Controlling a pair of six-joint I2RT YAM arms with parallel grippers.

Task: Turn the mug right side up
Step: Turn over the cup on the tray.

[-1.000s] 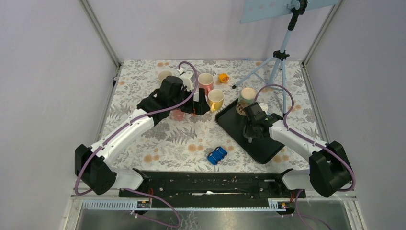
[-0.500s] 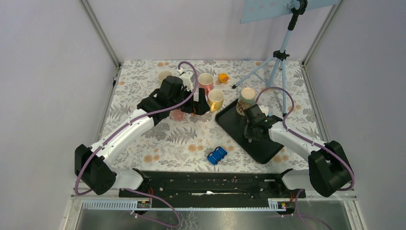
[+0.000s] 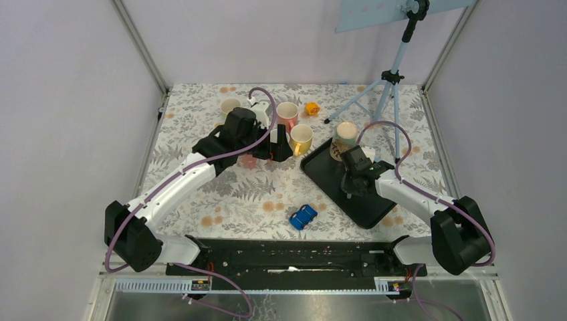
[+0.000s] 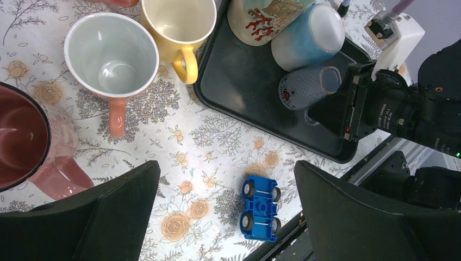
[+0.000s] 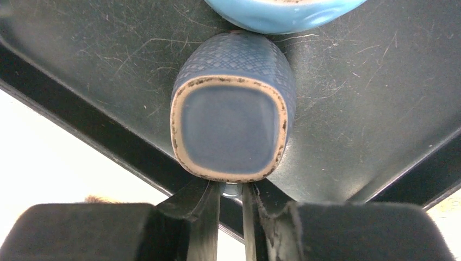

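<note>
Pinch on upturned dark blue mug point(image 5: 231, 128)

Top view: right gripper point(image 3: 353, 172) over black tray point(image 3: 331, 180), right of centre. Left wrist: left gripper point(image 4: 225, 179) spread wide; mug upper right on tray. Right wrist: fingers point(image 5: 204, 217) narrow, nipping mug's handle, centre bottom.

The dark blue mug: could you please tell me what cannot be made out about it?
Handle: right wrist view, mostly hidden beneath the body of the dark blue mug.
Opening: all views, turned down against the tray.
Whole mug: top view, covered by the right gripper.
</note>
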